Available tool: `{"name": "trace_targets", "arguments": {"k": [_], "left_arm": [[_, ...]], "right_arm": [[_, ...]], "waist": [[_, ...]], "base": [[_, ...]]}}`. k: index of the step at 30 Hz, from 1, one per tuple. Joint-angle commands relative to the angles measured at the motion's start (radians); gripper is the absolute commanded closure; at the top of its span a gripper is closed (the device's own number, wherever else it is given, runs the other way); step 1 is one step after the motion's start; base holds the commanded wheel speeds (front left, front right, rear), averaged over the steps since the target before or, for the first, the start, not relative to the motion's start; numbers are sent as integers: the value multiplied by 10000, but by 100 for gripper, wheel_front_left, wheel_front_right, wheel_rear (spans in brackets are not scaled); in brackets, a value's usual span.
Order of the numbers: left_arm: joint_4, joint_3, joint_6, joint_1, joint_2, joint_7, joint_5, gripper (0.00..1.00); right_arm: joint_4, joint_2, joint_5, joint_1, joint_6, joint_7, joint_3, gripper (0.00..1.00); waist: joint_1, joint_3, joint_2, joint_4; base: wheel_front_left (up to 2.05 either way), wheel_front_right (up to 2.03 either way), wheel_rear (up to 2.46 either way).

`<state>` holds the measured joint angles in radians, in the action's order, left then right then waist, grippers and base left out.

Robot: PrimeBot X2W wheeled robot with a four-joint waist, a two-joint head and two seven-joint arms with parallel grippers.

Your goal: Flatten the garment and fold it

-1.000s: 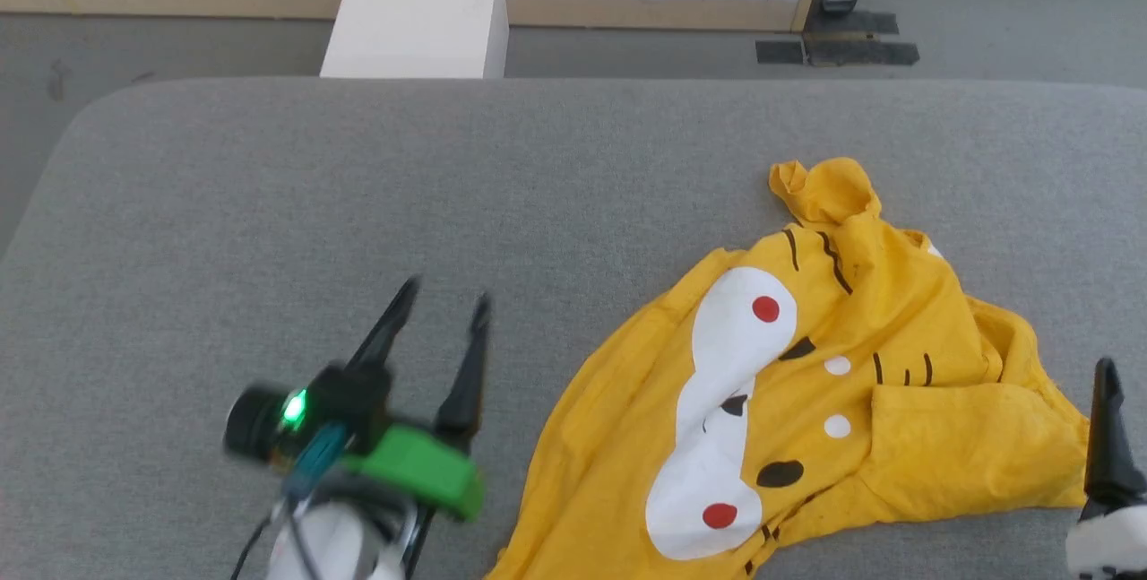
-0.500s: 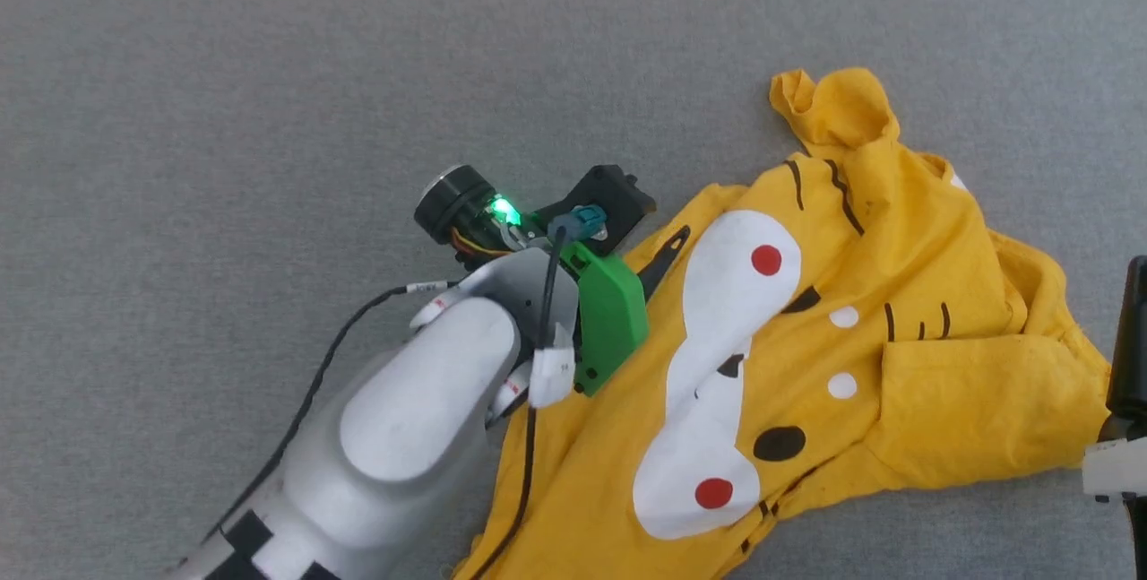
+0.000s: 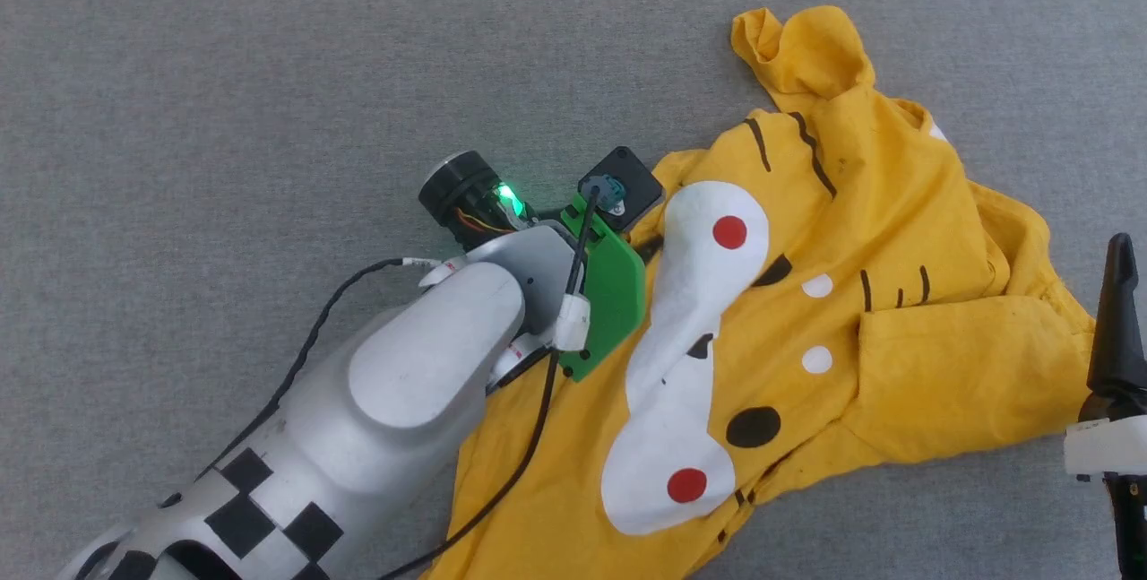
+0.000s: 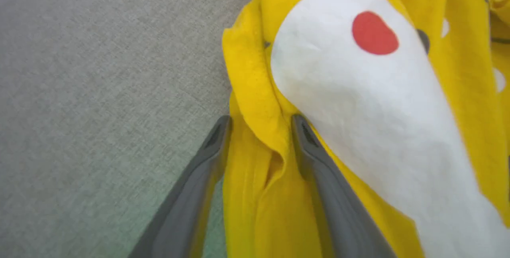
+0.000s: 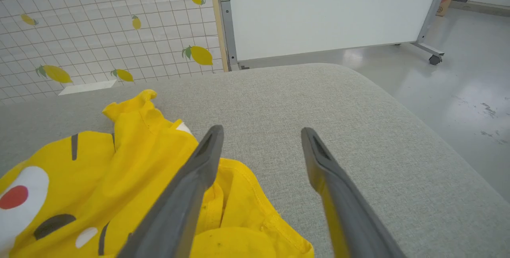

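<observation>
Garment (image 3: 896,293) lies crumpled on the grey padded surface (image 3: 269,69), filling the head view from centre out to 3 and down to 6 o'clock. The tiger face is skewed and a sleeve is knotted up at 1 o'clock.

The left gripper (image 4: 259,119) is down at the shirt's 9 o'clock edge. Its fingers are spread either side of a raised ridge of yellow cloth, right beside the white muzzle patch, and as far as I can judge the cloth is not pinched yet. The right gripper (image 5: 261,131) hangs at 3 o'clock with its fingers wide apart and nothing between them, just off the right hem.

The step in hand looks like taking that left edge so the shirt can be spread. To do it well, close only on the outer fold. The ridge looks doubled, and catching both layers would drag the whole shirt rather than open it. Lift low, then draw towards 9 o'clock.

There is plenty of room that way, with bare grey from 9 round to 12 o'clock. The right is tighter. In the right wrist view the surface's rounded edge (image 5: 398,110) drops to the floor (image 5: 458,82) at 3 o'clock, so any counter-pull there should be short.
</observation>
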<state>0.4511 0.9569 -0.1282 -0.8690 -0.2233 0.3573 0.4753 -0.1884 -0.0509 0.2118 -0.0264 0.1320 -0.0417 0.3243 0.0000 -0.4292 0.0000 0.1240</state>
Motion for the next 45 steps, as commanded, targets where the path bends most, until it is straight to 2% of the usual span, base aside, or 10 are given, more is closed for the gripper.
{"name": "trace_targets", "arguments": {"k": [1, 7, 12, 19, 26, 34, 35, 36, 37, 45], "left_arm": [[264, 85, -24, 96, -90, -52, 195, 100], [274, -774, 345, -16, -34, -1285, 642, 100], [-197, -1951, 1295, 237, -230, -2429, 1122, 100], [-1703, -3689, 3233, 2133, -1107, -3413, 1900, 100], [-3906, -5293, 5298, 6457, -2359, -3873, 2896, 100], [-5211, -4734, 5777, 9608, -2301, -3184, 3715, 100], [-5260, -4679, 5768, 9617, -2240, -3180, 3722, 88], [-5329, -4698, 5781, 9546, -2136, -3302, 3698, 51], [-5382, -4729, 5791, 9455, -2071, -3400, 3668, 0], [-6517, -5025, 5380, 7509, -2515, -3833, 2820, 0]], "right_arm": [[68, 7, 51, -189, -13, -88, -18, 0], [195, 7, -5, -119, -13, -97, 148, 0], [186, 7, -115, 77, -13, 57, 236, 0], [55, 7, -171, 383, -13, 333, 340, 0], [12, 7, -159, 660, -13, 482, 395, 0], [63, 7, -197, 872, -13, 645, 388, 0], [68, 7, -206, 870, -13, 661, 365, 0], [69, 7, -215, 865, -13, 683, 342, 0], [66, 7, -216, 856, -13, 701, 326, 0], [-38, 7, -236, 710, -13, 812, 231, 0]], "waist": [[0, 16, 0, 68], [0, 501, 0, -198], [0, 1147, 0, -661], [0, 1699, 0, -1180], [0, 1920, 0, -1405], [0, 2133, 0, -1765], [0, 2167, 0, -1810], [0, 2204, 0, -1864], [0, 2232, 0, -1899], [0, 2179, 0, -1910]], "base": [[0, 0, 0], [0, 0, 0], [0, 0, 0], [0, 0, 0], [0, 0, 0], [0, 0, 0], [0, 0, 0], [0, 0, 0], [0, 0, 0], [0, 0, 0]]}}
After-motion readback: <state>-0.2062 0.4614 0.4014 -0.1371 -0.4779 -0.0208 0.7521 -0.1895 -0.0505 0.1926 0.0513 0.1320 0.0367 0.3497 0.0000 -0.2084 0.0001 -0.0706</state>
